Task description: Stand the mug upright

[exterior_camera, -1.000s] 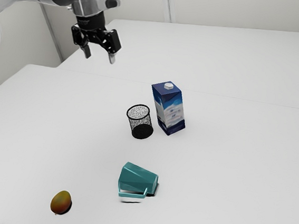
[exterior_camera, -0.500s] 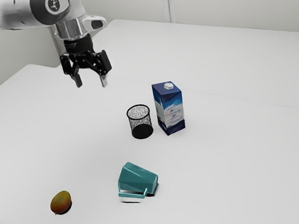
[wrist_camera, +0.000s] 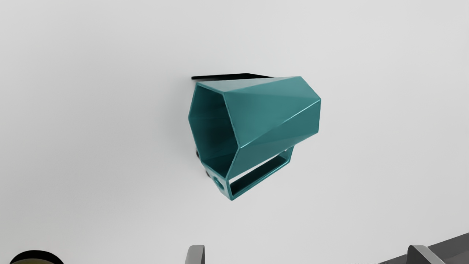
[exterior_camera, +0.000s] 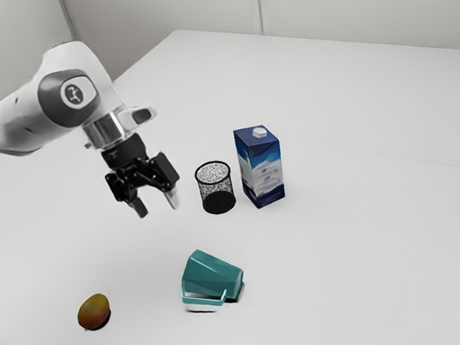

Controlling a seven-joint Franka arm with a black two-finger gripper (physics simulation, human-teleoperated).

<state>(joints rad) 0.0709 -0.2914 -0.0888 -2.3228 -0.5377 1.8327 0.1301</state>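
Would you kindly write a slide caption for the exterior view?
A black two-finger gripper, open, hovers over the white table while a teal faceted mug lies on its side.

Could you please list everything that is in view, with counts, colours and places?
Faceted teal mug: one, teal, lying on its side on the table
Oval mango-like fruit: one, orange-brown and green, toward the exterior view's lower left
Round wire-mesh holder: one, black, beside the carton
Tall box-shaped carton: one, blue and white with a white cap, beyond the mug
Flat table: one, white, under these things
Further flat surface: one, white, beyond the table
Walls: at least two, pale grey, behind
Robot arm: one, white and grey, from the exterior view's left
Two-finger hand: one, black, open above the table
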